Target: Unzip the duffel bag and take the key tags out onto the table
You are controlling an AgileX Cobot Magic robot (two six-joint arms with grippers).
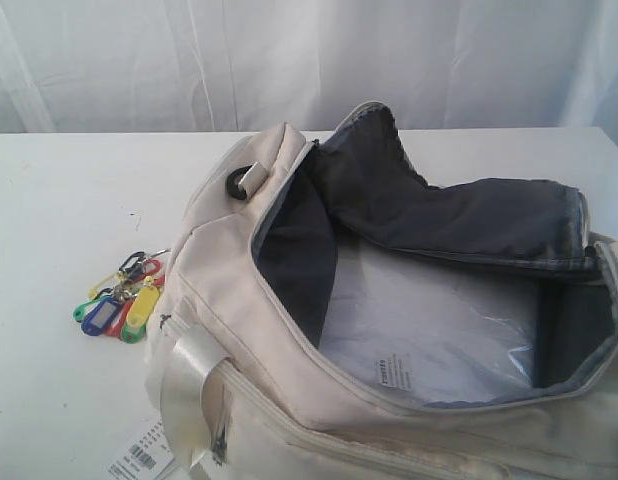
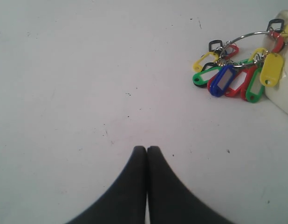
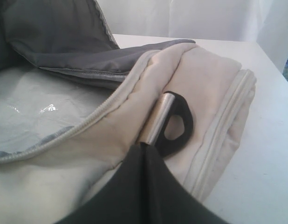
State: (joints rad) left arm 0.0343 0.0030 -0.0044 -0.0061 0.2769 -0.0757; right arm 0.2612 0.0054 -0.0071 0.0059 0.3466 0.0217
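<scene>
Key tags [image 1: 119,305] lie on the white table [image 1: 59,220], white curtain [image 1: 289,60] behind.

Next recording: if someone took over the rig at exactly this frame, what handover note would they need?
Left gripper: almost shut, probably on something thin, over bare table, apart from the key tags.
Right gripper: shut, tips at the black D-ring on the end of the duffel bag; it pinches nothing.
Bag: unzipped, flap folded back, dark lining showing.
Key tags: on the table beside the bag.
Done: bag opened, tags out.
Left: apparently nothing except perhaps drawing the arms clear.
</scene>
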